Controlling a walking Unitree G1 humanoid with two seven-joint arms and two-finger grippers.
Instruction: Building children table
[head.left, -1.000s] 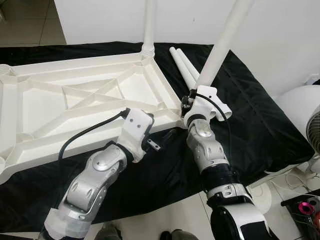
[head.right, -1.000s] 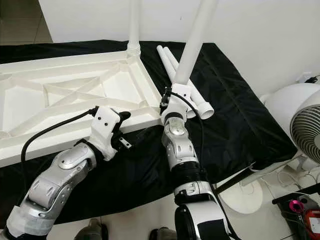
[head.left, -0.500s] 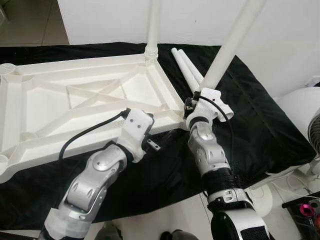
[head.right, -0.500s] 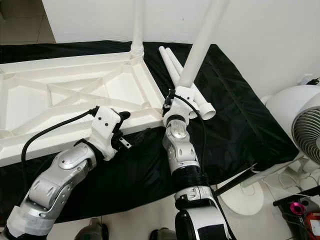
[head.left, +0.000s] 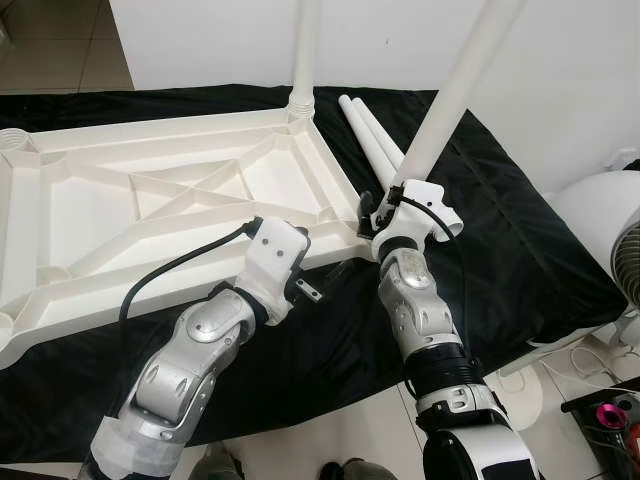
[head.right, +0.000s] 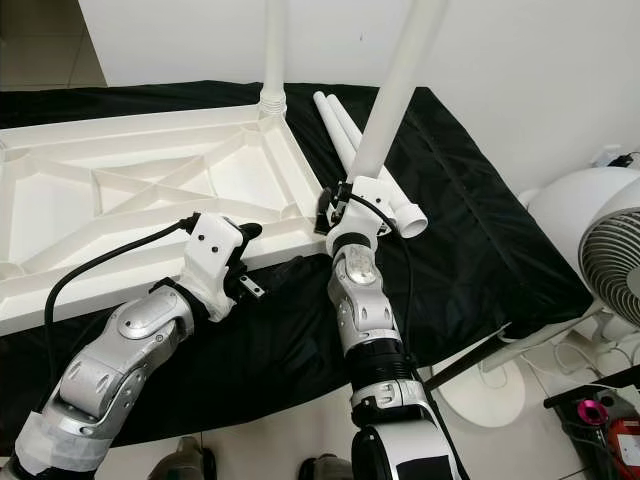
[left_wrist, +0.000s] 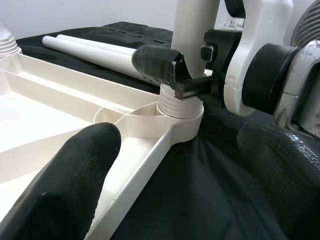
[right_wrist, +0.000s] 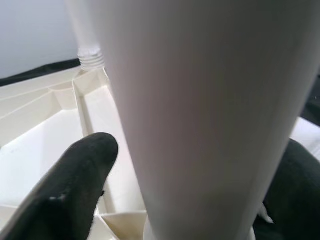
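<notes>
A big white plastic table top (head.left: 150, 200) lies upside down on a black cloth (head.left: 520, 250), taking up the left and middle of the head camera picture, with its ribs and crossed bars showing. One long white plastic leg (head.left: 303, 50) stands straight up in the far corner, near the top middle. The right gripper (head.left: 385, 205) sits in the middle of the picture, at the near right corner of the table top, and its two black fingers (right_wrist: 75, 185) are open around a second long white leg (head.left: 455, 90) low down. This leg leans up toward the upper right, and its ridged bottom end sits in the round corner socket (left_wrist: 182, 117). The left gripper (head.left: 310, 275) is just below the near edge of the table top, close to that same corner, with its fingers (left_wrist: 75, 175) spread apart and holding nothing. Two more white legs (head.left: 370, 135) lie flat side by side on the cloth, just right of the table top. A white round fan (head.right: 590, 250) stands at the right edge
</notes>
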